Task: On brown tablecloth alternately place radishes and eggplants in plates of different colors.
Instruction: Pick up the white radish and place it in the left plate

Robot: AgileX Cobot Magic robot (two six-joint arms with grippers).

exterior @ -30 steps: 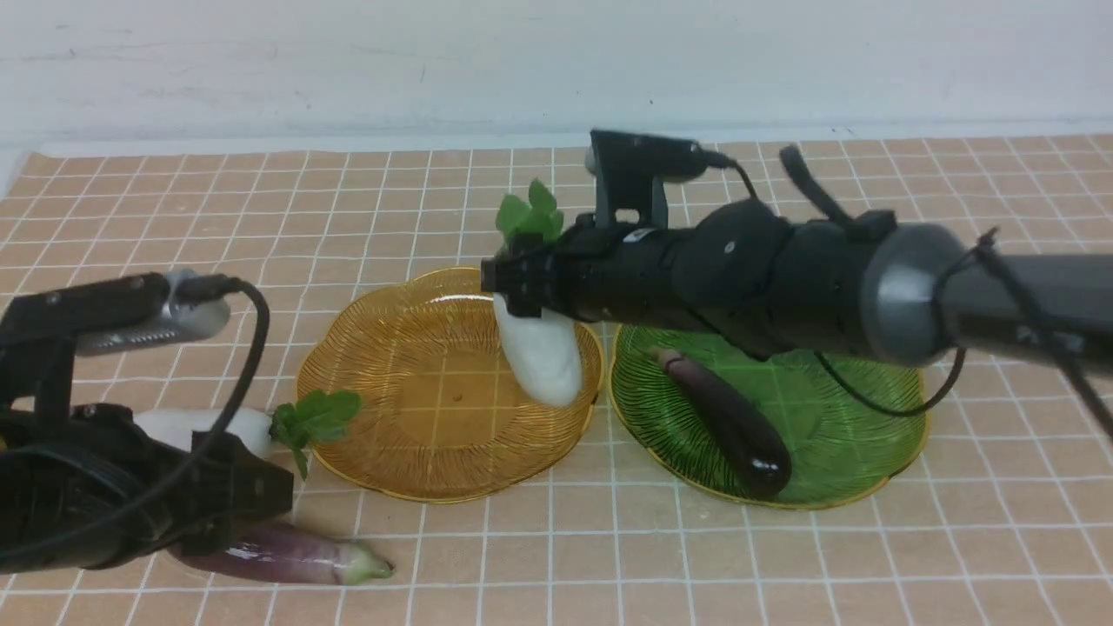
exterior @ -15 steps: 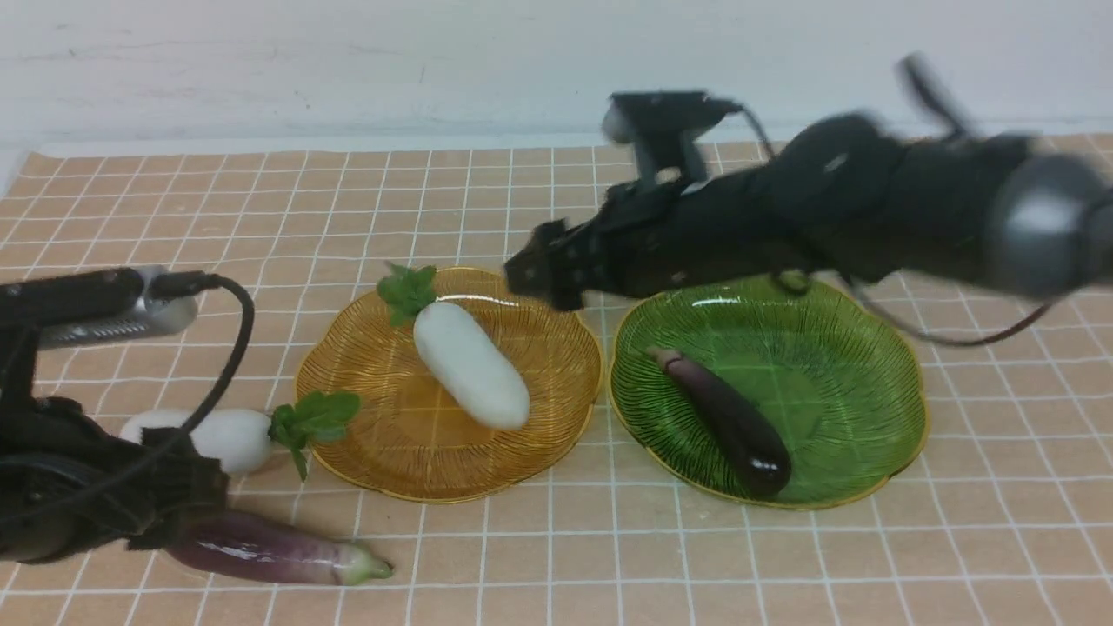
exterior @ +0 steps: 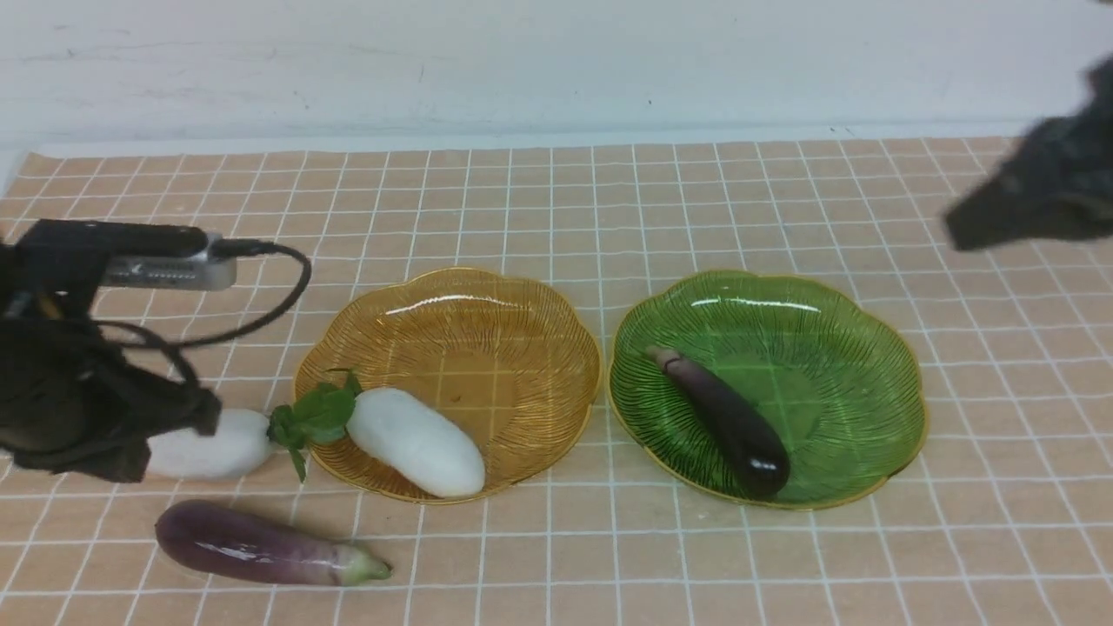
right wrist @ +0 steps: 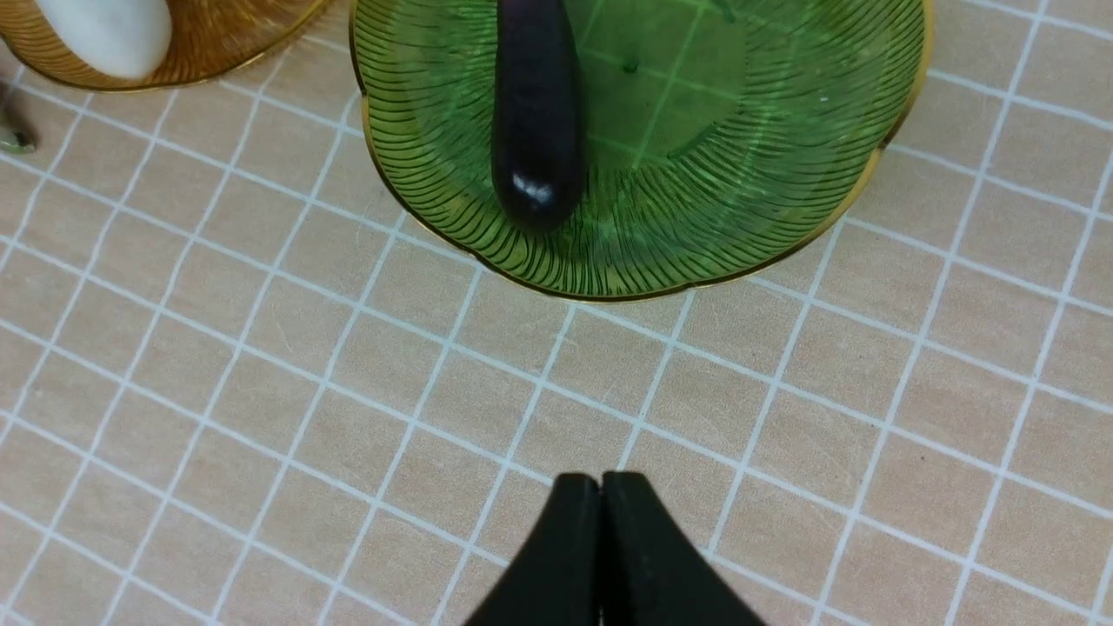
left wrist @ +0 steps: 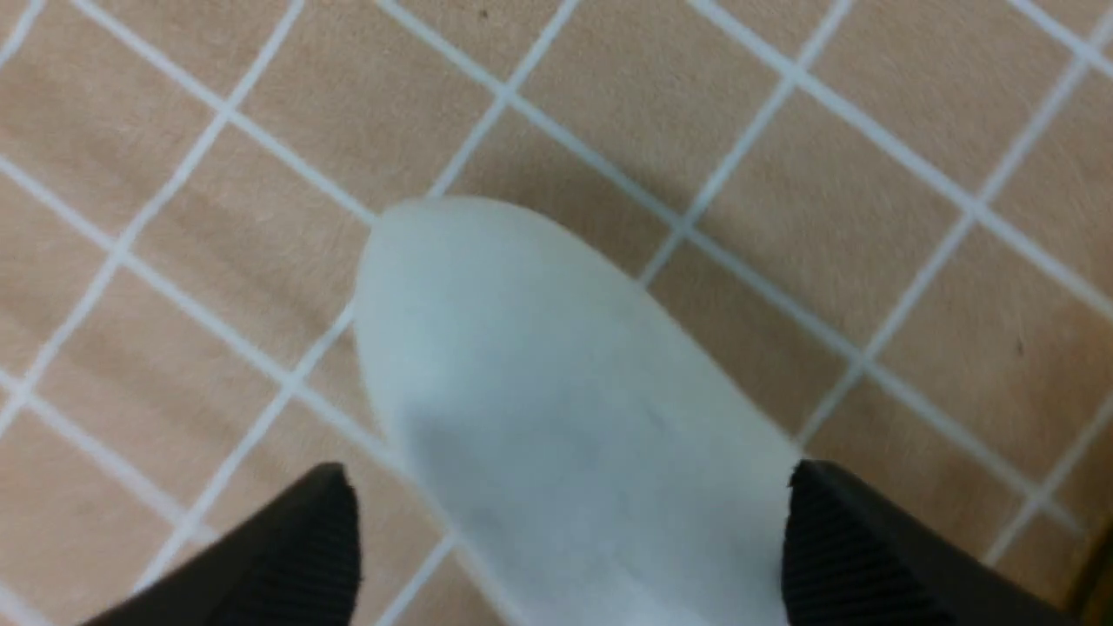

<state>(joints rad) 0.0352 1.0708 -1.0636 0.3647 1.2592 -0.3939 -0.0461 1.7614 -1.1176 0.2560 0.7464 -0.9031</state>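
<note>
Since a second ago the first radish [exterior: 417,442] has left the right gripper [right wrist: 600,487], which is now pulled off to the right, pressed shut and empty; the radish lies against the amber plate's [exterior: 522,322] near-left rim. The second radish [exterior: 213,443], white, smooth and oblong with green leaves toward that plate, lies on the brown tablecloth [exterior: 609,200] just left of it, straddled by the left gripper [left wrist: 569,474], whose jaws are spread wide and not gripping. It looks light, stiff and slippery, so the thick middle suits a hold better than the tuft.
</note>
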